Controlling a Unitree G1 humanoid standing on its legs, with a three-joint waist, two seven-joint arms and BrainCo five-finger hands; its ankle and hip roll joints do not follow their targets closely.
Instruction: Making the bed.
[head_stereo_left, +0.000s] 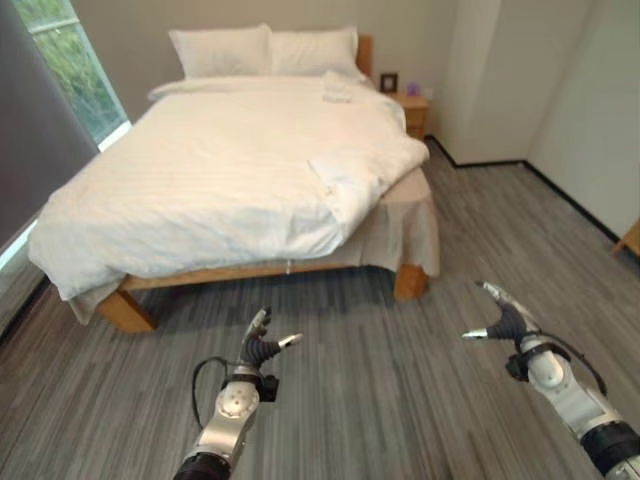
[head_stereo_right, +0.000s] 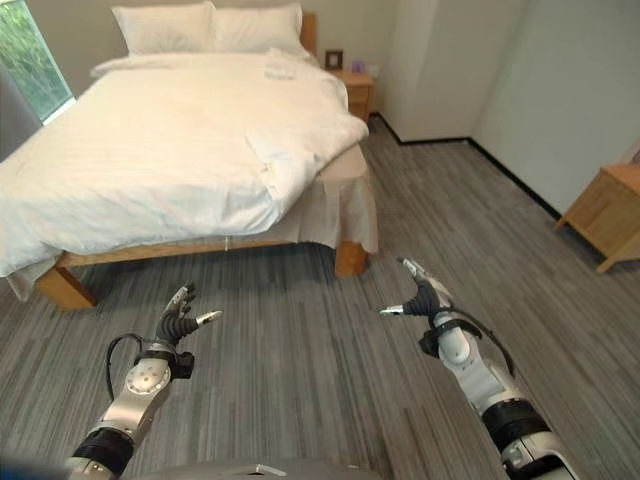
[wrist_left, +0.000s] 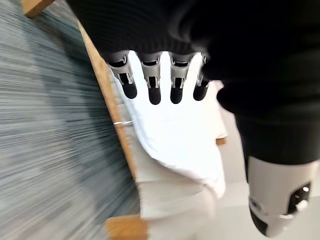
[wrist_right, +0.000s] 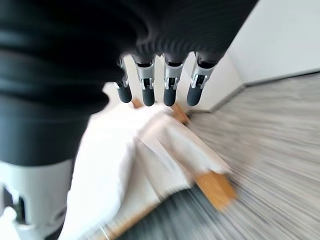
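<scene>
A bed (head_stereo_left: 115, 305) with a rumpled white duvet (head_stereo_left: 220, 170) fills the upper left. At bottom, the left hand (head_stereo_left: 262, 345) and right hand (head_stereo_left: 503, 320) hover over grey floor, fingers apart, holding nothing. Approach step; next, probably reach the folded-back duvet corner (head_stereo_left: 345, 185).

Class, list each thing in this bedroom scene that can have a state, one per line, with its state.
Duvet: spread over the bed, rumpled and folded back at the near right corner.
Pillows: side by side at the headboard.
Left hand: open, holding nothing, above the floor.
Right hand: open, holding nothing, above the floor.
</scene>
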